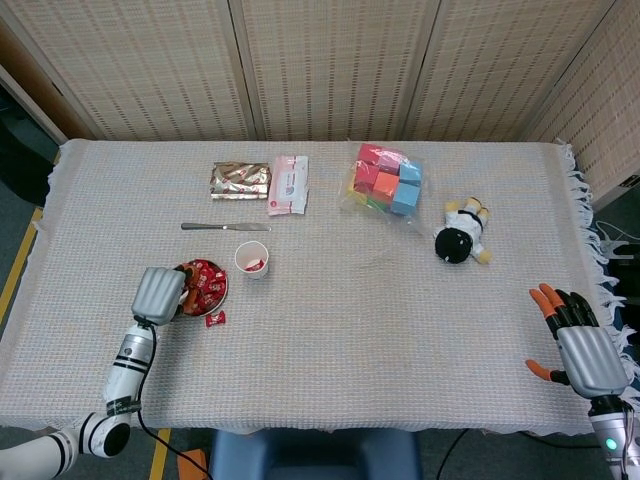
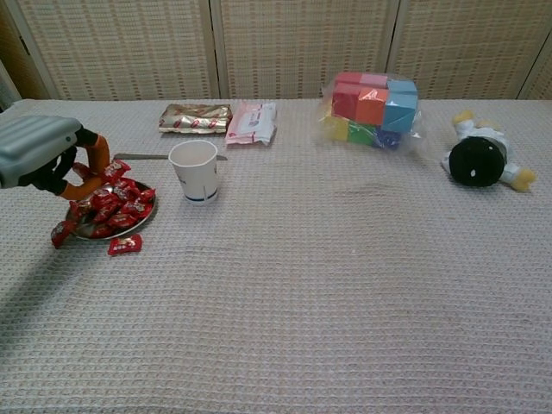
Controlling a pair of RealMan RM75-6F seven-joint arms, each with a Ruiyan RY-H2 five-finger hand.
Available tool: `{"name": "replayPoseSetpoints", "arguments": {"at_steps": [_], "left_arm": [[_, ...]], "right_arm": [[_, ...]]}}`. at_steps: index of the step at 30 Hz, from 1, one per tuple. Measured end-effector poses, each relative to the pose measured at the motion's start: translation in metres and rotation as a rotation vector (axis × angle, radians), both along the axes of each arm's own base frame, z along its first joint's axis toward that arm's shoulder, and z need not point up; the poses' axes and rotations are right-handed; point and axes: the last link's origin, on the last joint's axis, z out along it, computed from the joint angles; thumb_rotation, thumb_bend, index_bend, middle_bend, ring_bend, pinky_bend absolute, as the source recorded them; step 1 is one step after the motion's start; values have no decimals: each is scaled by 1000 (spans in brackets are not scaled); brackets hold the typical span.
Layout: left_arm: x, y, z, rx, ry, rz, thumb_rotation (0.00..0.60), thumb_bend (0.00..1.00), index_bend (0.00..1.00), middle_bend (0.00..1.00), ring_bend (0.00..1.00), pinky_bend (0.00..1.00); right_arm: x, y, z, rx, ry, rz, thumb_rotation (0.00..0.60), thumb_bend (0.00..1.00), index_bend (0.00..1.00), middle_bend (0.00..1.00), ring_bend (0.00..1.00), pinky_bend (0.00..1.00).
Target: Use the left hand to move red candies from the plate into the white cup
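Note:
The metal plate [image 1: 224,287] of red candies [image 2: 116,207] sits at the front left, with the white cup [image 2: 194,170] just to its right. My left hand [image 2: 41,150] hangs above the plate's left side, fingers [image 2: 93,164] curled together with a bit of red pinched between them. One candy [image 2: 125,245] lies on the cloth in front of the plate and another [image 2: 60,232] hangs off its left rim. Inside the cup [image 1: 251,260] a red candy shows. My right hand [image 1: 583,354] hovers open at the table's front right edge.
A knife [image 1: 225,227] lies behind the cup. Further back are a gold packet [image 1: 240,180] and a pink tissue pack [image 1: 288,184]. A bag of coloured blocks [image 1: 385,181] and a small plush toy [image 1: 461,236] lie on the right.

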Motion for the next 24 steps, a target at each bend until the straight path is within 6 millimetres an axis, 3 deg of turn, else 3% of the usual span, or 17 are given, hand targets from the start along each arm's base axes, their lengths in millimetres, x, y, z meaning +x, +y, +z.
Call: {"name": "replayPoseSetpoints", "arguments": {"at_steps": [9, 16, 24], "left_arm": [[60, 25, 11, 20, -42, -94, 600, 732, 751, 732, 712, 1000], [102, 36, -15, -16, -13, -139, 600, 726, 750, 732, 712, 1000], [121, 42, -39, -27, 37, -159, 600, 720, 748, 731, 712, 1000]], "right_arm": [[-1, -2, -1, 5, 2, -5, 600, 52, 0, 0, 0, 0], [-1, -2, 0, -1, 0, -8, 600, 52, 0, 0, 0, 0], [-3, -2, 3, -4, -6, -11, 600, 53, 0, 0, 0, 0]]}}
